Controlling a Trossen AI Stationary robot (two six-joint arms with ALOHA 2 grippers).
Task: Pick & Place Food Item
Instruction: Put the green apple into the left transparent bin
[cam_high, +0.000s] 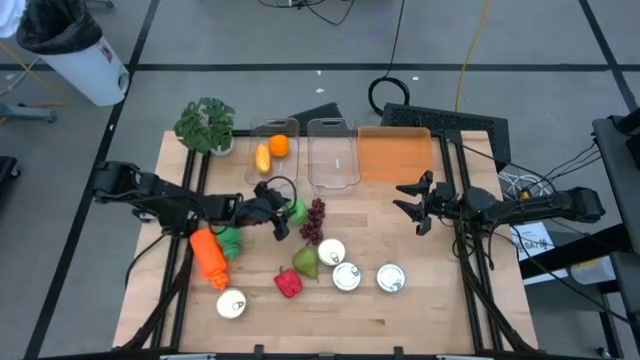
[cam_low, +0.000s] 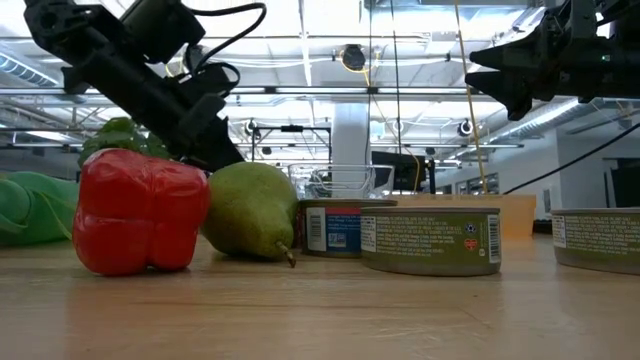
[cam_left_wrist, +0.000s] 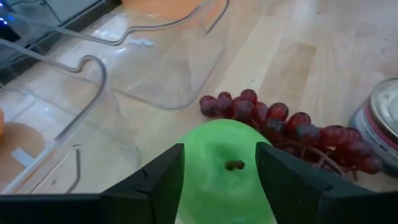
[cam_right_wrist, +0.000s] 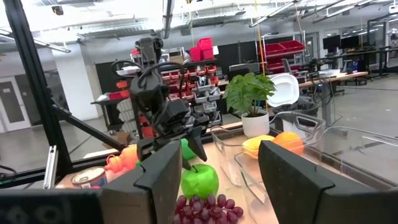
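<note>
Fingers of the left end effector (cam_left_wrist: 219, 177) hover just above the green apple (cam_left_wrist: 225, 171) beside grapes (cam_left_wrist: 280, 127), not yet gripping

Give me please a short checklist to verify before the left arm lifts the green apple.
1. Left gripper astride the round green apple, one finger on each side: not yet, fingers still above it.
2. Fingers firmly closed on it: no, still part open.
3. Purple grape bunch clear of the fingers: ok, though it lies against the apple.
4. Clear plastic bins free to receive: middle one ok; left one holds orange and yellow fruit.
5. Right gripper away from the path, open and empty: ok.
</note>
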